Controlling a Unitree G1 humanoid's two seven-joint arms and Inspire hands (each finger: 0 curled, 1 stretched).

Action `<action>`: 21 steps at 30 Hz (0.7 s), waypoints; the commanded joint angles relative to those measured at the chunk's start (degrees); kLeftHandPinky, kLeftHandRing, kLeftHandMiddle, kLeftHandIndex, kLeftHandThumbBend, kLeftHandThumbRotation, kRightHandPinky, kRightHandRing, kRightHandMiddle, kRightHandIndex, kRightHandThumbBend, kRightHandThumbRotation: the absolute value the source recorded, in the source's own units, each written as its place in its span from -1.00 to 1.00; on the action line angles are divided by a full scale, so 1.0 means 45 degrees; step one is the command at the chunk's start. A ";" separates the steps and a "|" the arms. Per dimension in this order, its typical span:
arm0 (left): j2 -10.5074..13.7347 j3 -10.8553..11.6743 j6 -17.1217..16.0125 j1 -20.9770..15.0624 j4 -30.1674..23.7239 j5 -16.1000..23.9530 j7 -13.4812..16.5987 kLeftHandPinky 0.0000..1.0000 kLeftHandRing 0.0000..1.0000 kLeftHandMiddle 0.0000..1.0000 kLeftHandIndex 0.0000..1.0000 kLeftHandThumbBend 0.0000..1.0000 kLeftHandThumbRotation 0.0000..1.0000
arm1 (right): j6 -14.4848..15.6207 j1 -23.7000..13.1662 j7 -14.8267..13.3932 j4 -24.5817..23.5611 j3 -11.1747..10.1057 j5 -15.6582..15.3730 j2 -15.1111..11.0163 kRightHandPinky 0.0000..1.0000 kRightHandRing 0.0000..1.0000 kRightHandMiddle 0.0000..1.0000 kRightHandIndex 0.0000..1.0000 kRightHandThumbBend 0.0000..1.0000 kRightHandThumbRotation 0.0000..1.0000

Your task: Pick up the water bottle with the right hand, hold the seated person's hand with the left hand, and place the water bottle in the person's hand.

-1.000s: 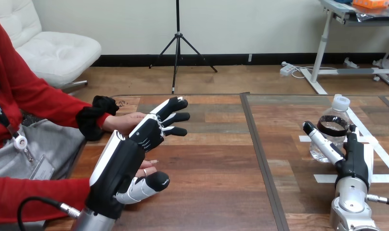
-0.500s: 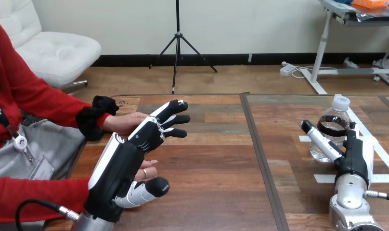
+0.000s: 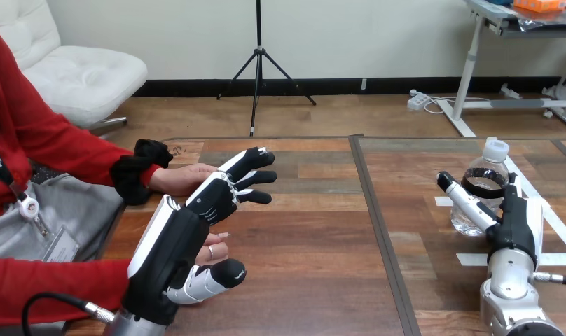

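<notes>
Item: bottle [image 3: 483, 187], upright on table [image 3: 322, 231], long axis vertical, just beyond right hand [image 3: 517, 218], touching or nearly touching its straight, spread fingers [image 3: 466, 200]; nothing between. Also: left hand [image 3: 171, 245], well apart from bottle, fingers wide and straight over person's far hand [image 3: 176, 179]; person's near hand [image 3: 215, 249] just under its palm. Neither robot hand grasps anything.

Wooden table [image 3: 315, 245] with planked top, divided by a dark seam [image 3: 380, 231]; white tape strips [image 3: 471, 260] mark its right part
</notes>
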 commanded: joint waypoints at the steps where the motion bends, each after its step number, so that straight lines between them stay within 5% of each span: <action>1: 0.0041 0.0213 -0.0257 -0.0285 -0.0401 0.0110 0.0181 0.41 0.63 0.75 0.75 1.00 0.69 | 0.0029 -0.1292 -0.0192 -0.0034 0.0150 -0.0198 -0.0316 0.72 0.88 0.95 1.00 1.00 0.03; 21: 0.0020 -0.0077 0.0095 -0.0025 -0.0859 -0.0489 -0.0134 0.42 0.65 0.75 0.74 1.00 0.66 | -0.0173 -0.1413 -0.0255 -0.0021 -0.0612 0.0514 -0.0160 0.46 0.63 0.70 0.79 1.00 -0.79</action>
